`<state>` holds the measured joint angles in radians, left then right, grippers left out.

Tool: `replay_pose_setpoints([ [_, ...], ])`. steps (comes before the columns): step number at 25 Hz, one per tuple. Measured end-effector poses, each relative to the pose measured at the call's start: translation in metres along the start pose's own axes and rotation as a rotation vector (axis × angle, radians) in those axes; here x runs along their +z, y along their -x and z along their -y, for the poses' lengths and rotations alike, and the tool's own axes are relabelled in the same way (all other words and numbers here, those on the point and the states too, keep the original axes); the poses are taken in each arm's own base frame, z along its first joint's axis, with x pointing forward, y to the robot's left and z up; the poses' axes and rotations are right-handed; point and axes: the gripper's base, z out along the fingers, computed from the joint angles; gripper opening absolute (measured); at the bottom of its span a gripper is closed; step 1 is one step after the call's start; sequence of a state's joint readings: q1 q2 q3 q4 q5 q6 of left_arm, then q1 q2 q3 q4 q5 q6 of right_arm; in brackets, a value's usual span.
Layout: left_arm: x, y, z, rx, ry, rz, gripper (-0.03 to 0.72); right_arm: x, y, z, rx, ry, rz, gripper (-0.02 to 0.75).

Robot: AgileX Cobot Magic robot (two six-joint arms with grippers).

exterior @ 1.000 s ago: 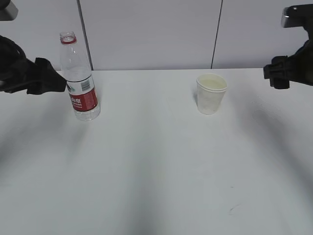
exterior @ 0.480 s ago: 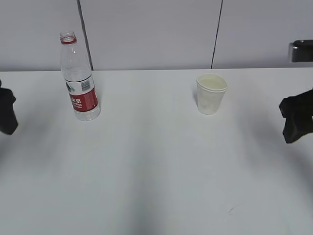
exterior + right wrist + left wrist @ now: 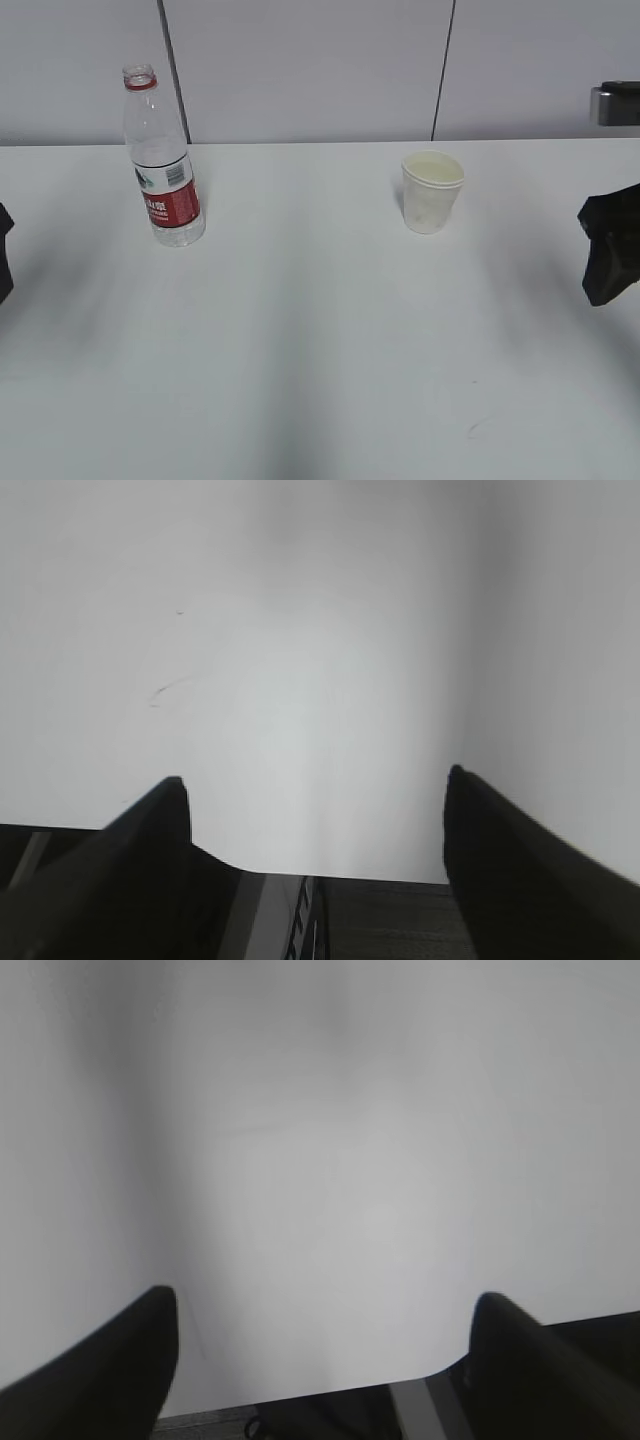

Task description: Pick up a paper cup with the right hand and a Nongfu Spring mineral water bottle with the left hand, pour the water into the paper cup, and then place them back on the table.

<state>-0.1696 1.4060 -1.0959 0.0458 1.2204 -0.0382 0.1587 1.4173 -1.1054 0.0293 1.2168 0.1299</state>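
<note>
The clear water bottle [image 3: 163, 160] with its red-and-white label stands upright at the back left of the white table [image 3: 320, 340]. The off-white paper cup [image 3: 432, 191] stands upright at the back right. Nothing touches either. My left gripper [image 3: 3, 250] shows only as a black sliver at the left edge, far from the bottle. In the left wrist view it [image 3: 325, 1305] is open and empty over bare tabletop. My right gripper [image 3: 610, 250] hangs at the right edge, well right of the cup. In the right wrist view it [image 3: 315, 790] is open and empty.
A grey panelled wall [image 3: 310, 70] runs behind the table. The table's front edge [image 3: 300, 1392] shows in the left wrist view and also in the right wrist view [image 3: 330, 878], with dark floor beyond. A faint scuff mark [image 3: 478, 427] lies near the front right.
Both arms have drawn back outward and down from the bottle and the cup toward the frame edges. The bottle and the cup have not moved.
</note>
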Motion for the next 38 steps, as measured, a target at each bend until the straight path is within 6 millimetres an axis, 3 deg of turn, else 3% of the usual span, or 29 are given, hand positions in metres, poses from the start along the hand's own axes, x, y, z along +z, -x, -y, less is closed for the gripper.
replay_pose_setpoints([
  [5,-0.007,-0.004,0.001,-0.016,-0.018,0.025,0.544,-0.010,-0.006,-0.003,-0.019,0.041,0.029,0.589],
  [9,-0.037,-0.021,0.000,-0.024,-0.027,0.138,0.544,-0.036,-0.021,-0.002,-0.037,0.057,0.126,0.589],
  [13,-0.071,-0.059,0.000,-0.035,-0.053,0.281,0.544,-0.066,-0.050,0.001,-0.049,0.071,0.249,0.589],
  [17,-0.087,-0.107,-0.001,-0.039,-0.068,0.392,0.544,-0.084,-0.092,0.010,-0.062,0.050,0.358,0.589],
  [27,-0.089,-0.208,-0.005,-0.042,-0.066,0.651,0.544,-0.081,-0.195,0.028,-0.097,0.028,0.583,0.588],
  [33,-0.075,-0.252,-0.005,-0.045,-0.070,0.793,0.544,-0.059,-0.240,0.035,-0.116,0.035,0.703,0.588],
  [38,-0.060,-0.276,-0.004,-0.045,-0.088,0.891,0.544,-0.041,-0.263,0.038,-0.136,0.038,0.839,0.588],
])
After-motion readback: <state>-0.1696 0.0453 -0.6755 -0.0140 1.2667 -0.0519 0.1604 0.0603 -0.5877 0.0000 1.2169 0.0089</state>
